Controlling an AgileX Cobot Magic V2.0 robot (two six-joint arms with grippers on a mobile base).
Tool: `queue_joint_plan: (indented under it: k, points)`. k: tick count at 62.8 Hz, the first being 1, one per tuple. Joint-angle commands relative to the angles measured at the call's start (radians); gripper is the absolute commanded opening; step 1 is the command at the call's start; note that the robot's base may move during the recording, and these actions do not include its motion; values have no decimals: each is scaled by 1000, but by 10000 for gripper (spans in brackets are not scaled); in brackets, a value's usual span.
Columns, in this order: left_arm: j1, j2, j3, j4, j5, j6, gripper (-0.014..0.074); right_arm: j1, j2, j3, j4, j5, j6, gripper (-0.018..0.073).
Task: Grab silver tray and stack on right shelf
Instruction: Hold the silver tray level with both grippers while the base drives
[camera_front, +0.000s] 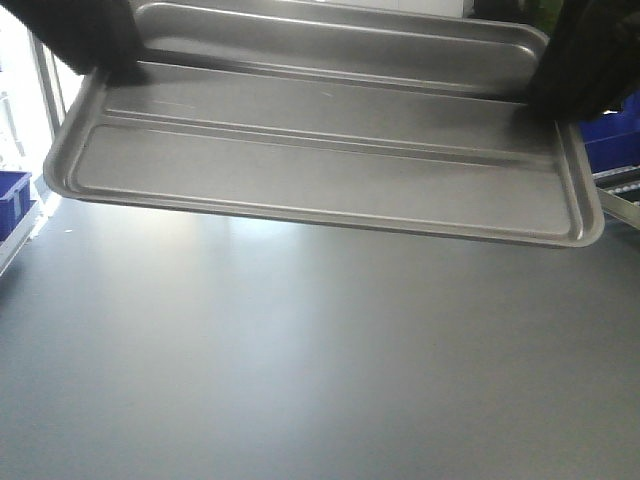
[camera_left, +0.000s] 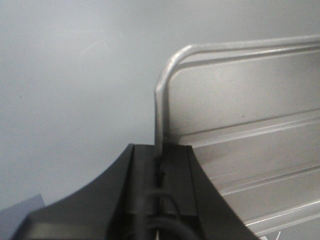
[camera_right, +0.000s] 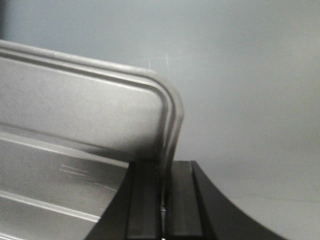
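The silver tray (camera_front: 320, 170) hangs in the air above the grey floor, held at both short ends and tipped so its ridged floor faces the front view. My left gripper (camera_front: 100, 55) is shut on the rim of its left end. In the left wrist view that gripper (camera_left: 160, 150) pinches the thin rim edge of the tray (camera_left: 240, 125). My right gripper (camera_front: 565, 90) is shut on the right end. In the right wrist view that gripper (camera_right: 165, 165) clamps the curved rim of the tray (camera_right: 75, 110). Only a sliver of the right shelf (camera_front: 622, 200) shows at the right edge.
The grey floor (camera_front: 300, 360) spreads below the tray. A blue bin (camera_front: 12, 200) sits at the left edge. Another blue bin (camera_front: 615, 140) stands at the right, just above the shelf sliver.
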Motion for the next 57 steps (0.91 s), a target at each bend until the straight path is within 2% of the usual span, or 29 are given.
queue_joint_plan:
  k: [1,57]
  points:
    - [4,-31,-32,79,19,-4,-93,-10,-26,-32,-69,12,-22,57]
    - [4,-31,-32,77,20,-4,-93,-10,-26,-32,-69,12,-22,57]
